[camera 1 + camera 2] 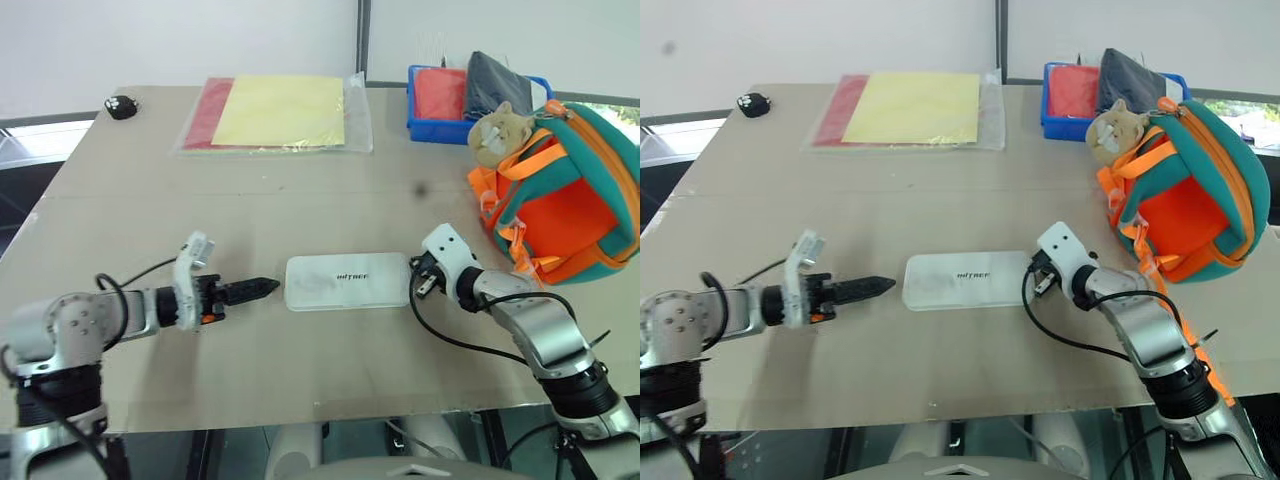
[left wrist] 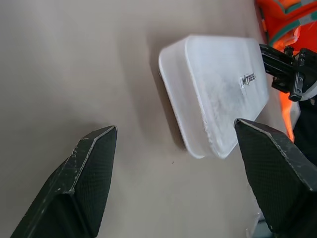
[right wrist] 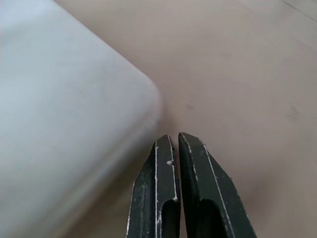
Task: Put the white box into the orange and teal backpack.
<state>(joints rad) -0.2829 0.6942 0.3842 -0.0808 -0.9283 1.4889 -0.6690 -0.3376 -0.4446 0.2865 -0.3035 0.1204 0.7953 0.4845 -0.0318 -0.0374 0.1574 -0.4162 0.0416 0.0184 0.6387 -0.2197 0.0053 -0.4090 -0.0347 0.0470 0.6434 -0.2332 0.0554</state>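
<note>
Partly, the right pincer hides behind the white box.

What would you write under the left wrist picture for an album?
Open left claw facing the white box lying flat on the table, nothing gripped.

- A wide tan wooden table with a smooth, matte top.
- A clear plastic sleeve lying flat at the table's far edge, holding a pale yellow sheet laid over a red sheet that shows along its left side.
- A small black rounded object at the far left corner, well apart from the sleeve.
- A blue plastic bin at the far right, holding a red cloth and a dark grey cloth.
</note>
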